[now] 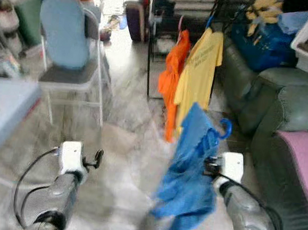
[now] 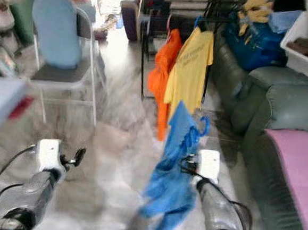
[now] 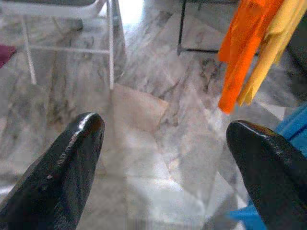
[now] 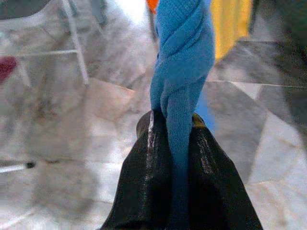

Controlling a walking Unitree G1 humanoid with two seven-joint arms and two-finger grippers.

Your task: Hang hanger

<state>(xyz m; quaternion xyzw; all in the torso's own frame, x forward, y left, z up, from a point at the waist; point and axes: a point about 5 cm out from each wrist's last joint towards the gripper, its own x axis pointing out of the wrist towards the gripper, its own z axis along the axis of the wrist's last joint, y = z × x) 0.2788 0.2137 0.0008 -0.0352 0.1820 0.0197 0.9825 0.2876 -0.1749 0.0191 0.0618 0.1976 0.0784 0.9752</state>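
Two grippers out front, both short of the black metal clothes rack [image 1: 164, 46]; left gripper [image 3: 163, 158] well left of that rack, fingers spread on nothing; right gripper [image 4: 175, 143] nearer, below and slightly right, pressed tight on the blue cloth garment [image 1: 189, 171] draped on a blue plastic hanger [image 1: 223, 129]; hook to the right, long axis upright, pointing rackward past yellow T-shirt [image 1: 200, 70]; probably still approaching; pinch plain from right wrist, hook from head.
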